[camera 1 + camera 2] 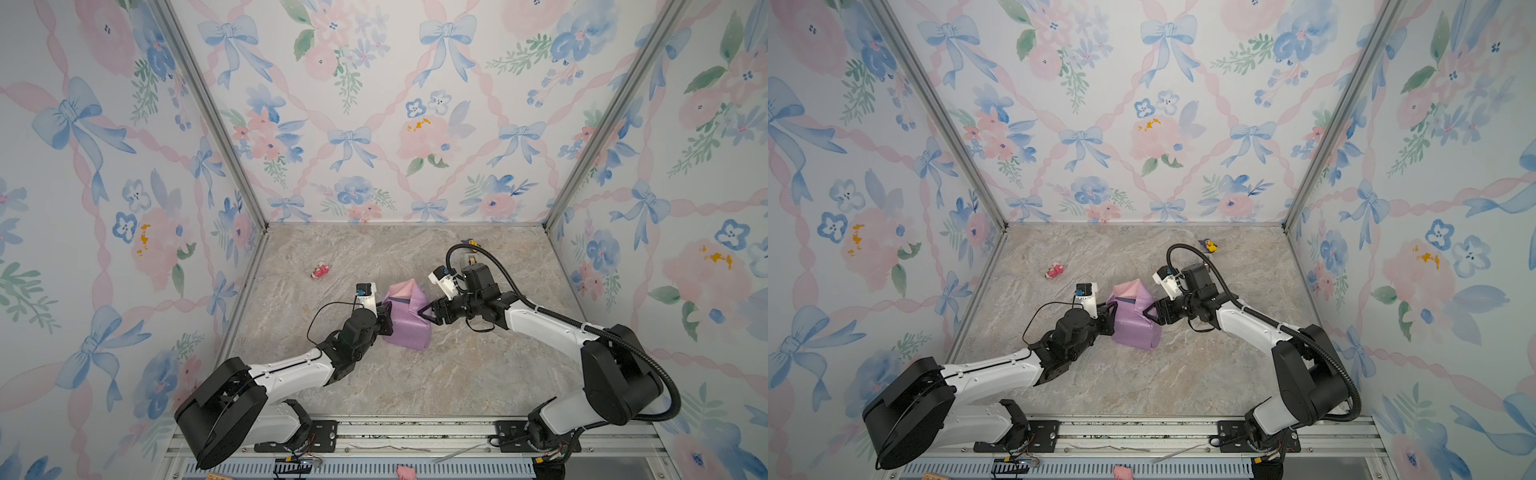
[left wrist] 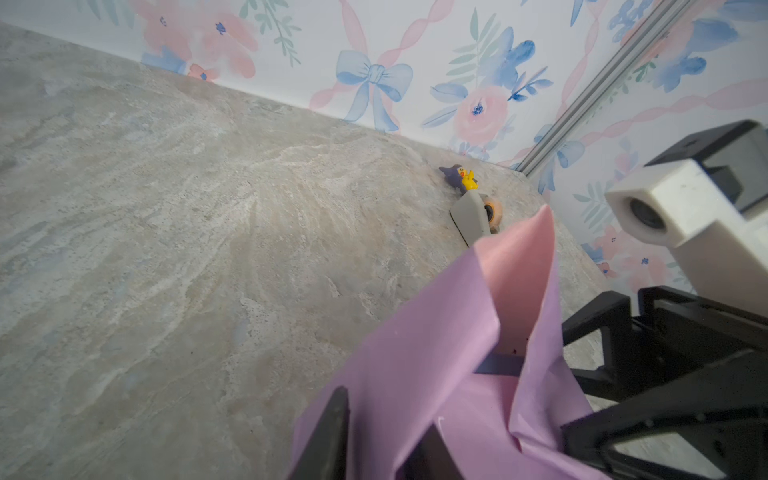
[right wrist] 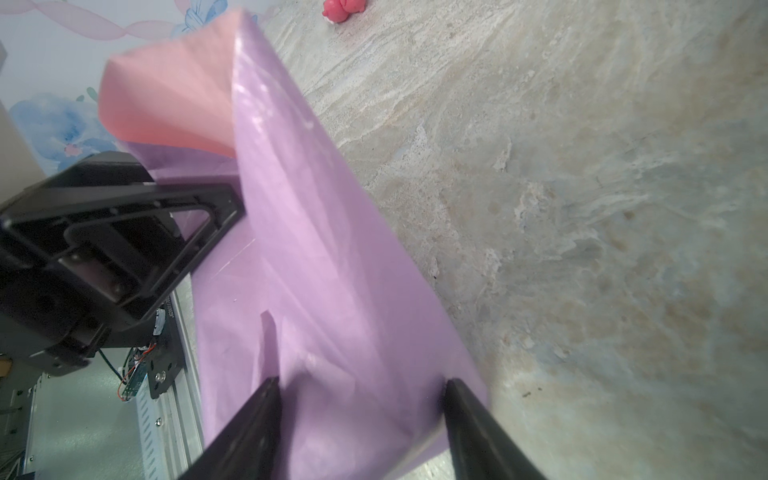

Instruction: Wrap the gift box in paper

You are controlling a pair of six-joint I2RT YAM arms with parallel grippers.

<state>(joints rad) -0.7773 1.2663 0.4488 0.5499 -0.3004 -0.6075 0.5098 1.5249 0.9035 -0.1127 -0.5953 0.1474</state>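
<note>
The gift box stands mid-table, almost fully covered by the lilac paper [image 1: 405, 322] [image 1: 1136, 326]. Only a navy sliver of the gift box [image 2: 498, 365] [image 1: 1125, 298] shows under a raised flap whose pink inner face [image 1: 401, 289] points up at the far end. My left gripper [image 1: 386, 316] [image 2: 384, 415] is at the box's left side. Its jaws are slightly apart, with a loose fold of paper between them. My right gripper [image 1: 424, 312] [image 3: 361, 382] is at the box's right side, jaws wide, straddling the paper-covered edge.
A small pink toy [image 1: 320, 271] lies at the far left of the table. A purple and yellow toy [image 1: 1208, 245] and a grey tape dispenser [image 2: 473, 216] sit near the far right corner, behind the right arm. Flowered walls close three sides.
</note>
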